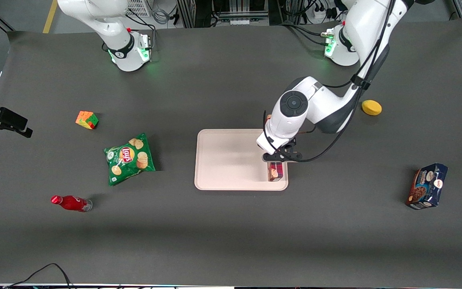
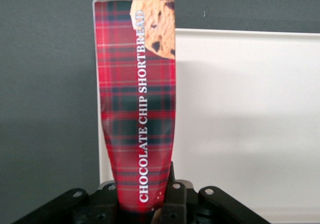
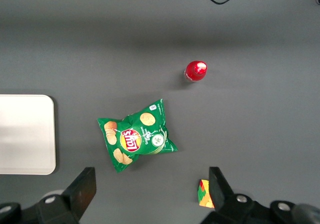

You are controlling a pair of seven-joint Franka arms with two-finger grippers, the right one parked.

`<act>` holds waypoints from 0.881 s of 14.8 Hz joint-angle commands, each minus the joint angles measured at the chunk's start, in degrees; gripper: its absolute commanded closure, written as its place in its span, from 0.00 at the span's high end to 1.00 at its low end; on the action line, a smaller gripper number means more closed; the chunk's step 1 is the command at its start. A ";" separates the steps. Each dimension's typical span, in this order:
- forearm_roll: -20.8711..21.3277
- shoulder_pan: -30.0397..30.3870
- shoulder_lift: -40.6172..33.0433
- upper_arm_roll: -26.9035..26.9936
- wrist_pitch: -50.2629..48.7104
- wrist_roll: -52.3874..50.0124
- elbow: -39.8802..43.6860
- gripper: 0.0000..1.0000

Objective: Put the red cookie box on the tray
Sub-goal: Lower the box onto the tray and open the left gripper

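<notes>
I count one of everything on the table (image 1: 231,241), a dark grey mat. The biggest item is the single tray (image 1: 227,160), pale pinkish-beige with rounded corners, lying near the middle of the table.

Next in size, I see one green chip bag (image 1: 130,159) printed "Lay's" in the red and yellow logo, with round chip pictures, lying toward the parked arm's end. One dark blue cookie box (image 1: 427,186) stands toward the working arm's end, well apart from the tray; I can make out biscuit pictures on it but cannot read its lettering.

Then the one red cookie box (image 2: 137,99), a tartan carton on which I read "CHOCOLATE CHIP SHORTBREAD" in white down its length, with a chocolate-chip biscuit pictured at one end. My gripper (image 1: 276,162) is clamped on its end, the fingers (image 2: 175,196) pressed against its sides. It sits over the tray's corner nearest the front camera on the working arm's side, along that edge; whether it touches the tray I cannot tell.

Smaller still: one red bottle (image 1: 70,203) standing upright, one multicoloured puzzle cube (image 1: 87,119), and one yellow rounded object (image 1: 371,107) near the working arm.
</notes>
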 commanded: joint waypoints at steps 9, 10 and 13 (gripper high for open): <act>7.33 -0.93 4.00 1.13 7.41 -6.04 -2.71 0.03; 7.77 -0.93 4.17 1.22 7.41 -6.05 -2.71 0.07; 7.86 -0.93 4.26 1.66 7.41 -6.05 -2.45 0.27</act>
